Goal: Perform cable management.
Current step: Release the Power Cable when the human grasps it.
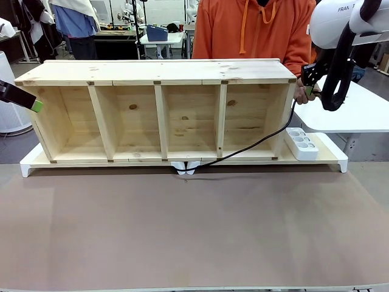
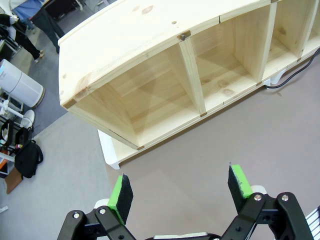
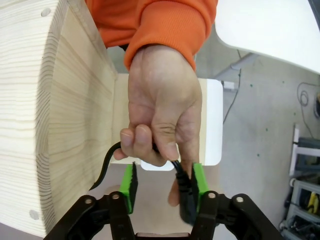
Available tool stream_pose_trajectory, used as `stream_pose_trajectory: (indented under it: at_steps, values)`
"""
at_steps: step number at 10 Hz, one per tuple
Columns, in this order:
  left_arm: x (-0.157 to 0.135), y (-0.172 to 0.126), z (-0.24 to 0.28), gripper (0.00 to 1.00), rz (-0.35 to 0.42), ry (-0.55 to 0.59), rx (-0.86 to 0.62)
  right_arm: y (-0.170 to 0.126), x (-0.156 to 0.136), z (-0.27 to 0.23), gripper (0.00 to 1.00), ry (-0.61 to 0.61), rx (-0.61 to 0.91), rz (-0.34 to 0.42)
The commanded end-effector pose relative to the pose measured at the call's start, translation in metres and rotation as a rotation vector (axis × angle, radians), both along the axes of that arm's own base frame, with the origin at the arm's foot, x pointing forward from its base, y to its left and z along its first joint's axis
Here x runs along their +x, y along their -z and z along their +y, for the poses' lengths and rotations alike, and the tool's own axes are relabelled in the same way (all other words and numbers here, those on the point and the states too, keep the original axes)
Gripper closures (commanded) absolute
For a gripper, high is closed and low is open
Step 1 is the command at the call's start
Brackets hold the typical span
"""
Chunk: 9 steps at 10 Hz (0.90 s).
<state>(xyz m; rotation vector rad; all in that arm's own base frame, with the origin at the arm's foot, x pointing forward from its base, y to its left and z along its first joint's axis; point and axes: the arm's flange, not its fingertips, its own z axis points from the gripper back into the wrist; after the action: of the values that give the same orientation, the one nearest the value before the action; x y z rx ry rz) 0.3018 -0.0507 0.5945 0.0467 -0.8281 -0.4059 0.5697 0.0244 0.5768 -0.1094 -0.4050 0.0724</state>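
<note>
The thin black cable (image 1: pixel 255 144) runs from the white feet (image 1: pixel 187 167) at the front middle of the wooden shelf's base up to the shelf's right end. There a person's hand (image 3: pixel 160 105) pinches the cable (image 3: pixel 102 170) between my right gripper's (image 3: pixel 164 182) fingers. The jaws stand open, with the black plug (image 3: pixel 186 195) resting against one green pad (image 3: pixel 199 177). My right gripper (image 1: pixel 310 82) hovers at the shelf's right end. Near the shelf's left end, my left gripper (image 2: pixel 180 187) is open and holds nothing; a stretch of cable (image 2: pixel 276 86) shows far off.
The long four-bay shelf lies on a white base (image 1: pixel 331 159) across the back of the brown table (image 1: pixel 194 231). A white multi-socket strip (image 1: pixel 302 143) sits on the base at the right. The person in orange (image 1: pixel 255 30) stands behind the shelf.
</note>
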Motion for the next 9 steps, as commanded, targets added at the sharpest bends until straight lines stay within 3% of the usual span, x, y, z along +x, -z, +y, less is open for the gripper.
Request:
stream_pose_trajectory:
  at_steps: [1, 2, 4, 5, 6, 9]
  values:
    - [0.0014, 0.0000, -0.0001, 0.00, -0.006, 0.000, -0.002, -0.0025, -0.0009, -0.0007, 0.27, -0.023, 0.000, 0.016]
    - [0.0014, 0.0000, -0.0001, 0.00, -0.006, 0.000, -0.002, -0.0029, -0.0006, -0.0010, 0.14, -0.023, 0.001, 0.019]
    - [0.0014, 0.0000, -0.0001, 0.00, -0.006, 0.000, -0.002, -0.0026, -0.0004, -0.0010, 0.00, -0.023, 0.003, 0.018]
    - [0.0014, 0.0000, -0.0001, 0.00, -0.006, 0.000, -0.002, -0.0024, -0.0014, -0.0003, 0.00, -0.041, -0.007, -0.041]
    - [0.0014, 0.0000, -0.0001, 0.00, -0.006, 0.000, -0.002, 0.0001, -0.0009, -0.0001, 0.00, -0.009, -0.005, 0.009]
    - [0.0014, 0.0000, -0.0001, 0.00, -0.006, 0.000, -0.002, 0.0001, -0.0009, -0.0001, 0.00, -0.009, -0.005, 0.009]
